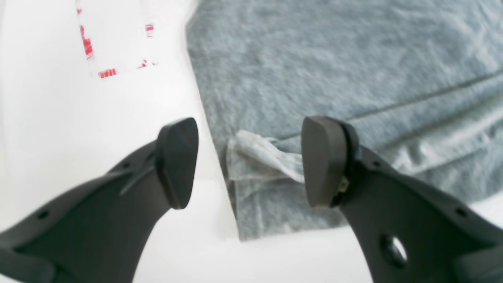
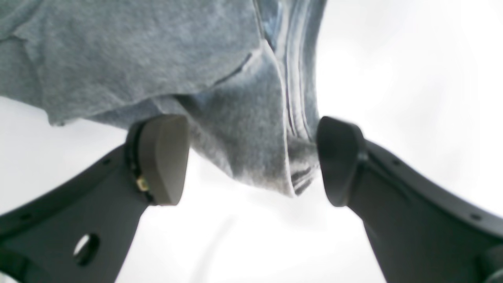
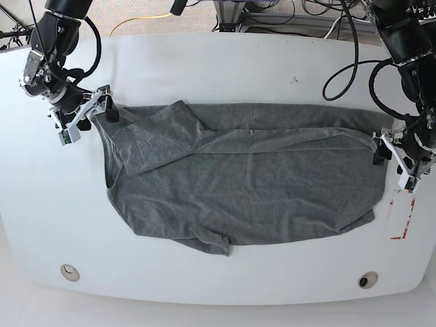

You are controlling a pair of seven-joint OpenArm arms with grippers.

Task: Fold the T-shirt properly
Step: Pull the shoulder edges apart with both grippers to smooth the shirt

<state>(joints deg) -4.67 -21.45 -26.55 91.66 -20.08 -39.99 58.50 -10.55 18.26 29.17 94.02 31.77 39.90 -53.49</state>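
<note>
Base view: T-shirt [image 3: 245, 184] lies spread lengthwise mid-table [image 3: 204, 61], far long edge folded over; left gripper [image 1: 249, 161] at its right end and right gripper [image 2: 251, 159] at its left end both gape, holding nothing, so next likely regrasp the far edge.

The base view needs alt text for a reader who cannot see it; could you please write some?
A grey T-shirt lies spread and partly folded lengthwise on a white table, seen from above. An open claw sits at each end: the right claw at the picture's left, the left claw at its right, neither holding the cloth.
</note>
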